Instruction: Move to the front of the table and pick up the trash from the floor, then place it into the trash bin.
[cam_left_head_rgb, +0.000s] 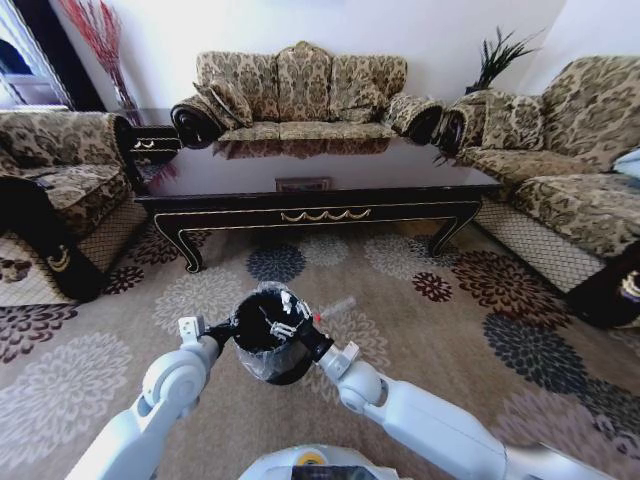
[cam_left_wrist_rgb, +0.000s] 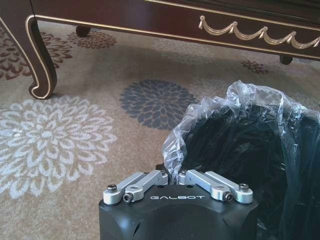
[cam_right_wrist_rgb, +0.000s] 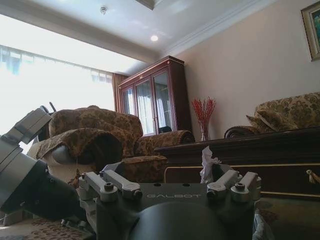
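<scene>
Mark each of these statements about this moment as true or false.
1. The trash bin is in front of the table, between the robot's two arms. True.
2. The left hand is at the bin's rim, against its plastic liner. True.
3. The clear tube lies on the table. False: it is beside the bin's rim, near the right hand.
4. The floor is bare wood. False: it is carpet patterned with flower medallions.
</scene>
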